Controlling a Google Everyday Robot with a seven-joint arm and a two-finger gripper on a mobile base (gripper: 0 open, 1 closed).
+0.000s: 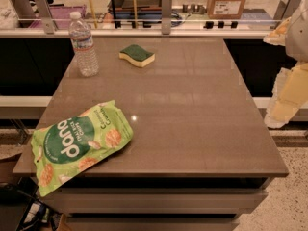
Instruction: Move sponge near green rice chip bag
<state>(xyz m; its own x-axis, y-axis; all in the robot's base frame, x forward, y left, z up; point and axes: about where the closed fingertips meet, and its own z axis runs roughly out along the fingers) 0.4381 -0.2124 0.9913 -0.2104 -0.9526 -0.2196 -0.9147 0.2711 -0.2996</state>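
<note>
Sponge [137,55]: far on your table [192,129], green up.
Green rice chip bag [77,143]: near-left corner, overhanging.
Gripper [288,93]: right of table; open, holding nothing.

A clear water bottle [83,44] stands upright at the brown table's [192,119] far left, a cardboard box [229,1] beyond

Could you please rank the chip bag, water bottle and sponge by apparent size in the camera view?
1. Crinkly light-green rice chip bag, though nearest the camera.
2. Clear plastic water bottle.
3. Green-topped yellow sponge.
The gripper sits at the right edge.
</note>
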